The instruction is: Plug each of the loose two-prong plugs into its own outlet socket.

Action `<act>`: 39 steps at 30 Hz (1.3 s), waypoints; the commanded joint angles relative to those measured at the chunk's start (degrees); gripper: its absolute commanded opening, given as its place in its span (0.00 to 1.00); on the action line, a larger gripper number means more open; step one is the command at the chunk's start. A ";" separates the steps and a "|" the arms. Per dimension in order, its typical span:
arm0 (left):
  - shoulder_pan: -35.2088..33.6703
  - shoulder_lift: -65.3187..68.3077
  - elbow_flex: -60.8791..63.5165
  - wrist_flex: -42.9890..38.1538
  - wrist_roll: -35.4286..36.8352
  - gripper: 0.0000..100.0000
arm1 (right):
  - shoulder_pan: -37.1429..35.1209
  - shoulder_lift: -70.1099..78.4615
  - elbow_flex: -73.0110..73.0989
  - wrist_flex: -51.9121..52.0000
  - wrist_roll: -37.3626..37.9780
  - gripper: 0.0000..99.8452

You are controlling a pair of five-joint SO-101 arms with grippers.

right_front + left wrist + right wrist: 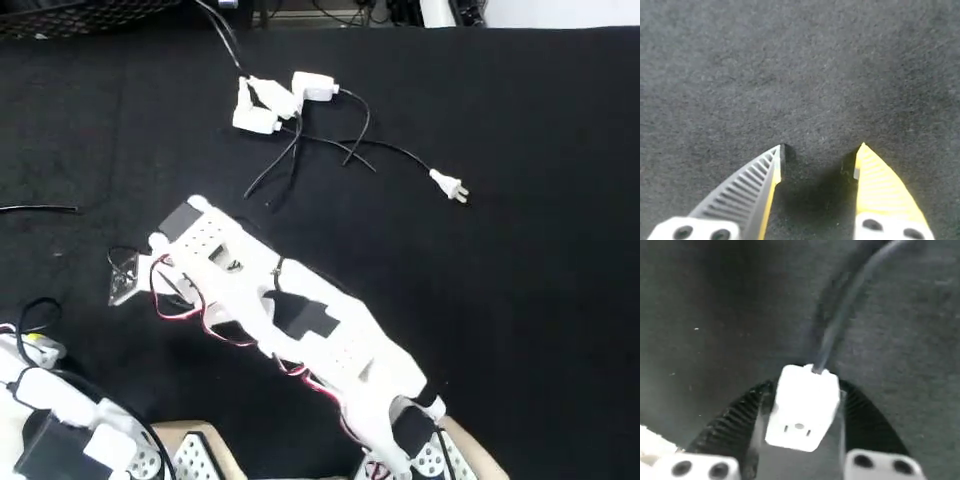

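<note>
**Socket** (800, 415). Small white moulded block. Its slotted face is turned toward the wrist camera, and a dark cord (840, 325) leaves the opposite end. It is between the right end effector's open fingers, which do not grip it. We cannot tell whether it rests on the counter (700, 300) or is lifted.

**Plug** (450, 187). White, two prongs, lying loose right of centre on the counter, well apart from both arms. Its thin black cord runs left toward the cluster (275, 100) of white connector bodies at the far middle.

**Left end effector** (821, 146). Fingers apart with nothing between them, over bare counter at the near left.

**Handling, as we judge it.**
- Both pieces look light, hard and smooth, so they may slip or twist in a loose grip.
- We would take the plug across the flat sides of its body, behind the prongs, never by the prongs or the cord.
- The cords look limp but springy enough to drag a light piece off line.
- The socket therefore wants a firm hold while the plug is pushed in, with the prongs meeting the slots squarely.
</note>
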 commanded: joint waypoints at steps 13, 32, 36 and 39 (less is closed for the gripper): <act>-0.66 -0.88 -0.40 -0.53 -0.18 0.24 | -1.93 0.31 -13.67 3.52 -0.26 0.27; -0.66 -0.88 -0.40 -0.53 -0.18 0.24 | -6.24 13.76 -23.25 4.75 0.00 0.01; -0.66 -0.88 -0.40 -0.53 -0.18 0.24 | -5.80 13.85 -25.71 5.63 0.00 0.04; -0.66 -0.88 -0.40 -0.53 -0.18 0.24 | -5.80 12.88 -28.88 5.63 0.00 0.01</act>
